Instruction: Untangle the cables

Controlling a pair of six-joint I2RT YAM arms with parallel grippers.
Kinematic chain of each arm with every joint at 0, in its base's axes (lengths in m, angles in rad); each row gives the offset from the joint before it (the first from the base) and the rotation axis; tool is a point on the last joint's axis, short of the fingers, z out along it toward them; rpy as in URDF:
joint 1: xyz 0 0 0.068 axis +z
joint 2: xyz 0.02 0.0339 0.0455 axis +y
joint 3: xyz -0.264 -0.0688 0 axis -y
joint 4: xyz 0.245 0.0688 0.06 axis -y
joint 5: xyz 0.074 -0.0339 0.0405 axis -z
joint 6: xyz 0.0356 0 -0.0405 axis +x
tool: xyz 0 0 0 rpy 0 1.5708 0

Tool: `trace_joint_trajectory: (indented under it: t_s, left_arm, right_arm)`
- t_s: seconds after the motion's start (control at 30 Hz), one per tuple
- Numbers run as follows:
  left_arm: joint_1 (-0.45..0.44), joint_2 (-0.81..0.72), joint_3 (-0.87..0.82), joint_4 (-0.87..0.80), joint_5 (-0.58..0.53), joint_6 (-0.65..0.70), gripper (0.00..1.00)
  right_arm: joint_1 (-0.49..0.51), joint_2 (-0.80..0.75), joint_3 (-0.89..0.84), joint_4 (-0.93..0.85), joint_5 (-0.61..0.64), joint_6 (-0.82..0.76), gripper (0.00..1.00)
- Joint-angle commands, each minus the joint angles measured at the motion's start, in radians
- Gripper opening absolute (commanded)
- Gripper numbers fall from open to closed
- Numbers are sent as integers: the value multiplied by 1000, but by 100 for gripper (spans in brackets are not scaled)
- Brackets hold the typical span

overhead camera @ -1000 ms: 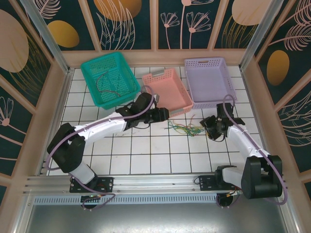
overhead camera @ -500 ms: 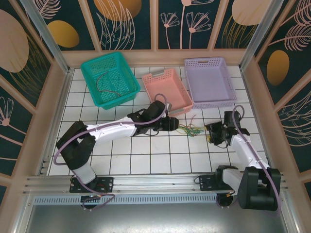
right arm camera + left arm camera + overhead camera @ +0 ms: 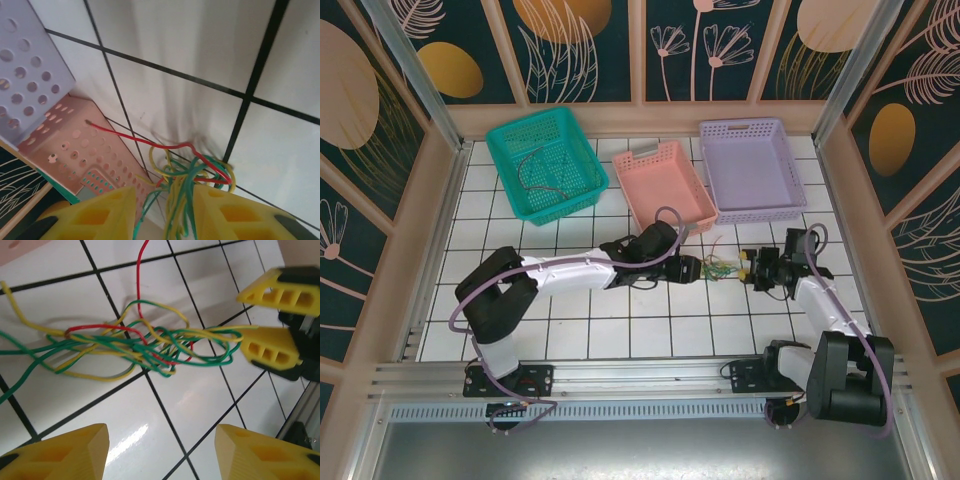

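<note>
White tiled table [image 3: 620, 310] boxed in by a wooden frame with dark flowery panels behind it. Going left to right along the back: teal basket [image 3: 542, 165] with a thin greyish wire [image 3: 535, 172] lying in it, then the pink basket [image 3: 665, 188] in the middle.

Left arm is stretched way out across the table, low and nearly flat, with the left claw [image 3: 692, 268] just in front of the pink basket's near corner. On its wrist cam the two yellow tips sit wide apart with only bare tile between them, so it's open and holding nothing.

Just past that claw are the cables [image 3: 720, 268], a loose knot of green, yellow and red strands flat on the tiles, between the two claws. One red strand [image 3: 140, 142] wanders off from the bunch toward the foot of the pink basket.

Right claw [image 3: 748, 268] is right at the bunch's other end. Its fingers straddle a few green and yellow strands, but the gap looks wider than the wires, so I'd say parted, not pinching.

Lilac basket [image 3: 752, 168] sits at the back right.
</note>
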Motion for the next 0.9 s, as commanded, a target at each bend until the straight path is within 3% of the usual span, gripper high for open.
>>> trace_joint_trajectory:
  t_s: [0.0,0.3,0.37,0.47,0.63,0.7,0.87]
  left_arm:
    - [0,22,51,76,-7,-26,59]
    - [0,49,82,49,-8,-50,60]
    - [1,53,86,38,-13,-72,60]
    - [-1,63,101,5,-21,-126,64]
    - [1,62,161,-190,-76,-256,71]
    - [11,41,188,-297,-123,-292,79]
    - [81,-34,95,-280,6,-531,80]
  right_arm:
    - [17,-25,-60,57,-44,99,34]
    - [69,20,-56,109,-38,149,25]
    - [75,24,-53,108,-33,145,19]
    - [82,25,-50,107,-32,125,0]
    - [123,-7,41,0,21,-63,0]
    - [161,-33,74,-32,42,-127,0]
    - [280,-103,107,-69,77,-162,0]
